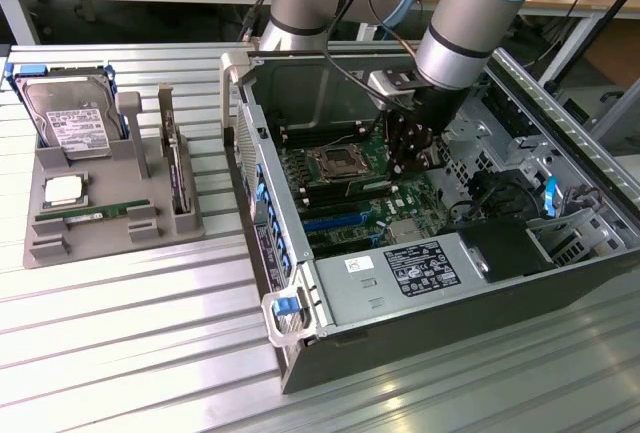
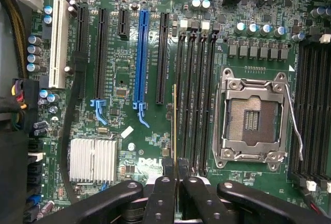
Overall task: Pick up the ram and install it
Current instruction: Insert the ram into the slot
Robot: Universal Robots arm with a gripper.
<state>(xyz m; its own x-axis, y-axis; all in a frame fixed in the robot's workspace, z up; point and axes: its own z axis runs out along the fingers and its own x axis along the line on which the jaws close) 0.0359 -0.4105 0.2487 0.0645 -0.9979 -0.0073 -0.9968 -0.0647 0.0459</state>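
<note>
Slatted metal bench (image 1: 130, 333) carries the open case (image 1: 450, 338). My pincer (image 2: 176, 166) is clamped on the ram (image 2: 175, 115) above 4 slots (image 2: 195, 89); tilted or off-line, it could jam

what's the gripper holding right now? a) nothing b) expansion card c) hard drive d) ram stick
d: the gripper is shut on the ram, seen edge-on above the memory slots; the hard drive and expansion card sit on the gray tray.
</note>
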